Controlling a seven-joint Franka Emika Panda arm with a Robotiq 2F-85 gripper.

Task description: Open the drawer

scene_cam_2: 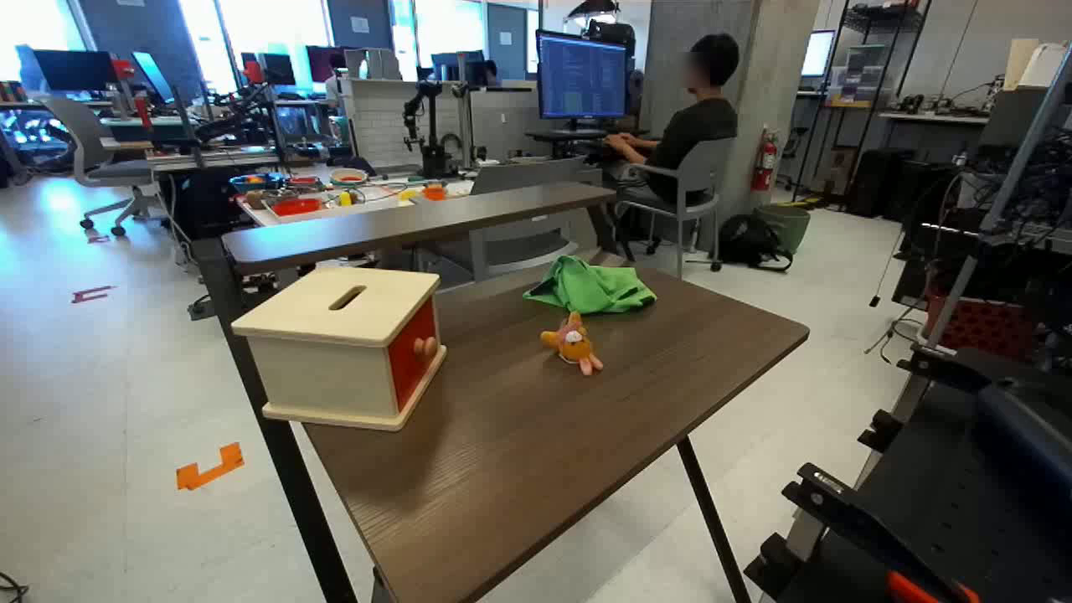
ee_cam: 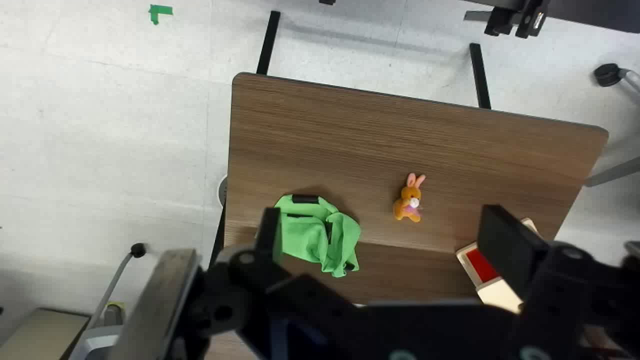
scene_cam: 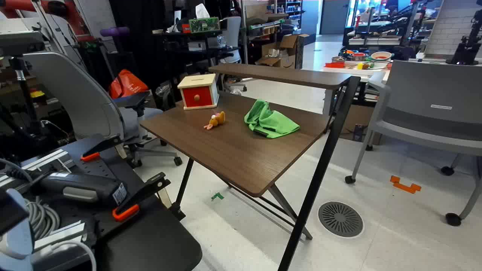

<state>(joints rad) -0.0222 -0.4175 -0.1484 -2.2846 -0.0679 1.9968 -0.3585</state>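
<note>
The drawer is the red front [scene_cam: 205,92] of a small pale wooden box [scene_cam: 197,80] with a round wooden knob [scene_cam: 197,97]. The red front sits flush in the box, so the drawer looks closed. In an exterior view the red drawer front [scene_cam_2: 406,368] and its knob [scene_cam_2: 425,347] face toward the table's middle. In the wrist view my gripper [ee_cam: 381,215] is open and empty, with its fingers wide apart, high above the table. The right finger partly hides the box [ee_cam: 500,295] and its red front [ee_cam: 481,264]; the knob is hidden there. The gripper is out of both exterior views.
The box stands on a brown table [scene_cam: 226,150] near a back corner. A small orange rabbit toy [ee_cam: 407,205] lies near the middle, and a crumpled green cloth [ee_cam: 315,232] lies at the other side. A raised shelf [scene_cam: 278,75] runs along the table's back edge.
</note>
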